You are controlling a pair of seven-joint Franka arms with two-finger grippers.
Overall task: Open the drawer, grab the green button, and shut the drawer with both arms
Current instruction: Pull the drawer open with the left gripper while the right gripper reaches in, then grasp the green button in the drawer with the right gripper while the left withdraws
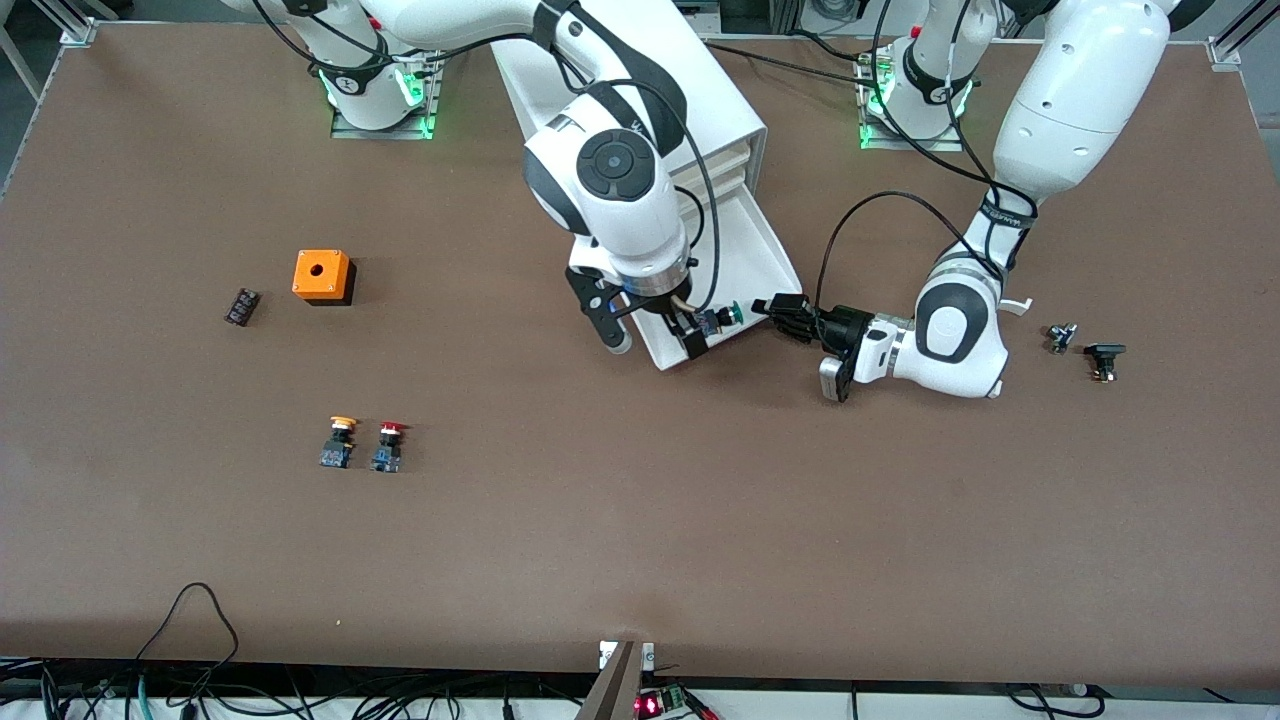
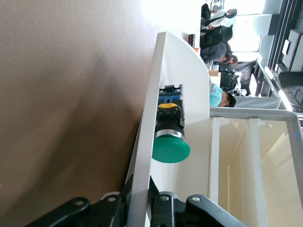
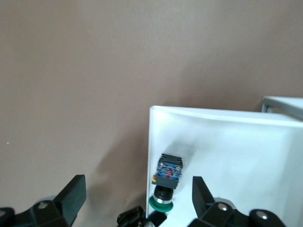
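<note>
A small black ribbed part (image 1: 241,306) lies toward the right arm's end of the table, beside an orange box with a round hole in its top (image 1: 322,276); nearer the front camera stand an orange-capped push button (image 1: 339,441) and a red-capped one (image 1: 388,446), side by side. The right arm's black two-finger gripper (image 1: 656,340) hangs with its jaws spread wide, straddling the front corner of the long shallow white plastic drawer (image 1: 755,250), which is pulled out of the big white box cabinet (image 1: 715,105); it holds nothing. In that drawer, at its front end, lies the small push button with a round green cap, black body and blue base block (image 1: 721,317), on its side between the spread fingers. The left arm's gripper (image 1: 778,314) is clenched on the drawer's flat front wall, just beside the green cap. Toward the left arm's end lie two small dark parts (image 1: 1062,337) (image 1: 1104,357) on the brown table (image 1: 640,540).
</note>
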